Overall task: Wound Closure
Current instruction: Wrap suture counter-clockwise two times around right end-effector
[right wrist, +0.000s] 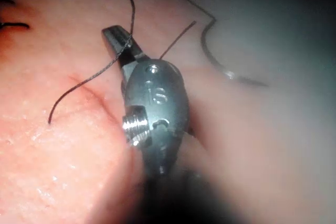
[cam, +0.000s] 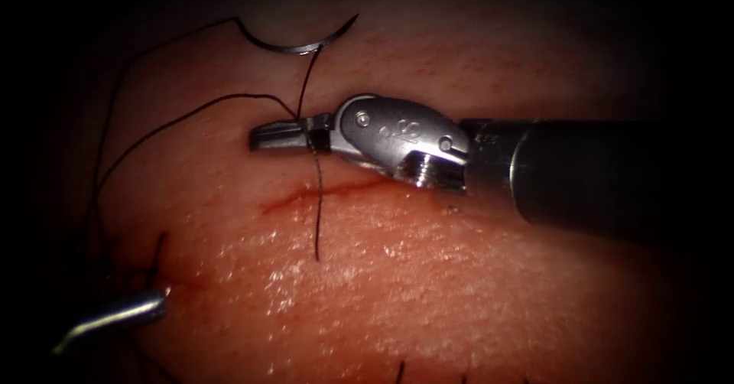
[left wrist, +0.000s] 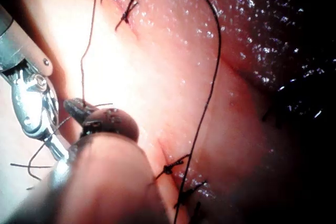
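Observation:
The curved needle (cam: 294,47) lies free on the tissue (cam: 428,292), beyond the cut (cam: 321,191) and not in the tissue; it shows again in the right wrist view (right wrist: 226,72). From the needle the thread (cam: 309,86) runs down to my right tool (cam: 256,137), whose jaws are shut on the thread near their base (right wrist: 107,34). A loose tail (cam: 317,223) hangs across the cut. At the lower left my left tool (cam: 157,304) holds nothing but thread: a taut strand (left wrist: 83,66) ends in its shut tip (left wrist: 73,107).
A long thread loop (cam: 153,131) sweeps over the tissue left of the right tool. Tied stitches with short cut ends sit by the left tool (cam: 159,250) and along the wound (left wrist: 123,11). The right tool's thick shaft (cam: 596,170) covers the tissue on the right.

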Available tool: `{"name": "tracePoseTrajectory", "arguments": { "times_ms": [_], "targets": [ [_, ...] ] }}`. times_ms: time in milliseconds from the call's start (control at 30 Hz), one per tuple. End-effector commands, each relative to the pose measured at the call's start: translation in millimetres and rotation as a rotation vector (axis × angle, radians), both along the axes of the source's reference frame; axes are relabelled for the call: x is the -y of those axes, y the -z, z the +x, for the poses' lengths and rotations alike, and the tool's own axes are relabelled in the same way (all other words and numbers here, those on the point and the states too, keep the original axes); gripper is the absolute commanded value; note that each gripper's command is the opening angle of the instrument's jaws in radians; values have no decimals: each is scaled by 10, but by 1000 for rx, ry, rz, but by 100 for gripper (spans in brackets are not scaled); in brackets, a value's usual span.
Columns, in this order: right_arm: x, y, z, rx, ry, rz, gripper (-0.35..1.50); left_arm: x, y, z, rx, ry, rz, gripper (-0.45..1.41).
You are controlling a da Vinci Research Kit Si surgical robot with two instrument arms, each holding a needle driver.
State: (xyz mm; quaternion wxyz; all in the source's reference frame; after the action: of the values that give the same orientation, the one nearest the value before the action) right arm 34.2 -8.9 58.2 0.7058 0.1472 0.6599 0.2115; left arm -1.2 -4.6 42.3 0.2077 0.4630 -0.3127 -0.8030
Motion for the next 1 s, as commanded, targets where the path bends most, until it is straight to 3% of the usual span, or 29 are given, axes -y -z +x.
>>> {"name": "tracePoseTrajectory", "arguments": {
  "times_ms": [33, 200, 367, 533, 733, 767, 800, 900, 1000],
  "targets": [
    [1, -1, 10, -32, -10, 8, -35, -6, -10, -5, 13, 6, 17, -45],
    [13, 23, 23, -175, -76, 37, -35, -25, -48, -8, 72, 12, 169, -45],
    [15, 54, 31, -213, -60, 61, -35, -41, -81, -6, 126, -17, 286, -45],
    [13, 75, 35, -253, -32, 39, -35, -48, -103, -17, 90, -80, 334, -45],
    [6, 76, 39, -248, -42, 26, -35, -31, -111, -51, 36, -198, 371, -45],
    [5, 75, 41, -249, -46, 25, -3, -29, -111, -55, 31, -209, 374, -45],
    [3, 74, 44, -230, -87, 20, 76, -24, -111, -63, 24, -229, 377, -45],
    [-5, 73, 51, -223, -204, -33, 128, -15, -105, -74, 32, -264, 366, -45],
    [-10, 73, 53, -170, -254, -76, 131, -10, -97, -75, 43, -281, 351, -45]
  ]
}}
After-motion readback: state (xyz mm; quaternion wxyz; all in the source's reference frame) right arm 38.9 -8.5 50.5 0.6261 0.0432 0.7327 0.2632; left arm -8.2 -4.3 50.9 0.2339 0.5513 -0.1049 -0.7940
